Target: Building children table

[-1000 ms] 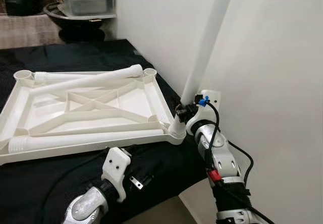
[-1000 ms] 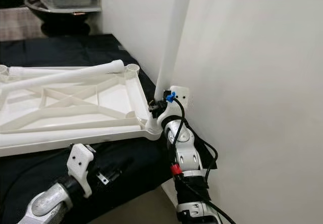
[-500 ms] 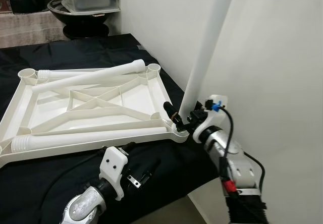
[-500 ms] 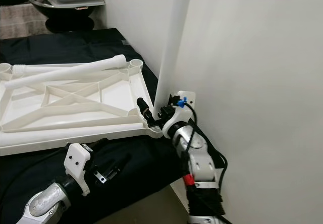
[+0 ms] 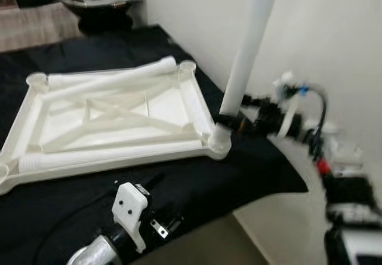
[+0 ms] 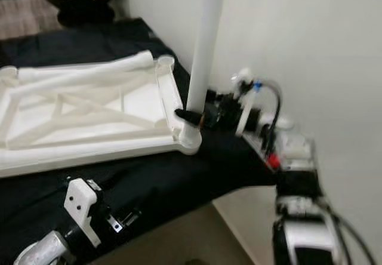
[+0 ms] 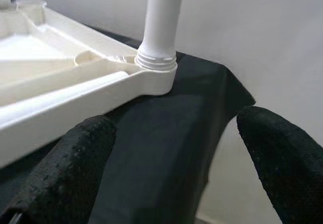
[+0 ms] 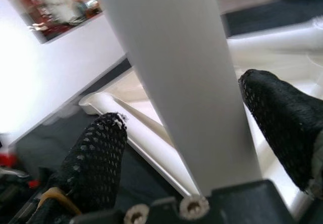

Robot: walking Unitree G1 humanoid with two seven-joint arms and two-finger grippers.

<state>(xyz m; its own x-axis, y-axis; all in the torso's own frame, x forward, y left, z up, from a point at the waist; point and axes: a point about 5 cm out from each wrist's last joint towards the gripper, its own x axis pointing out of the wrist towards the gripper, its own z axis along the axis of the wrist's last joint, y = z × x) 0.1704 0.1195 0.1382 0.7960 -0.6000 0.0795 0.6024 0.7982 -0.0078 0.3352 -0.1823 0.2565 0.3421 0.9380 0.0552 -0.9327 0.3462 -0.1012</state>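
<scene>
Left eye view. An upturned white plastic table top (image 5: 113, 119) lies on a desk (image 5: 250, 169) draped in black cloth, set against a white wall (image 5: 334, 32). One white table leg (image 5: 248, 50) stands upright in the corner socket at the 4 o'clock corner of the top. Three loose legs lie inside the frame: one (image 5: 113, 77) along the 12 o'clock edge, one slanting across it, one (image 5: 113, 153) along the 6 o'clock edge. The right claw (image 5: 230, 122) reaches in from 3 o'clock and meets the standing leg just above its socket; the arm behind it is blurred. The left claw (image 5: 158, 223) hangs at 6 o'clock, over the near edge of the desk, apart from the table top. A dark bowl (image 5: 98, 5) sits far off at 12 o'clock.

Right eye view. Same scene; the black finger (image 6: 190, 116) of the right claw wraps the base of the upright leg.

Left wrist view. The two black fingers (image 7: 70, 158) stand wide apart, holding nothing; between them appear the socket corner and the threaded collar of the upright leg.

Right wrist view. The upright leg passes between the two fingers (image 8: 101, 156), which stand spread on either side; whether they press on it cannot be told.
</scene>
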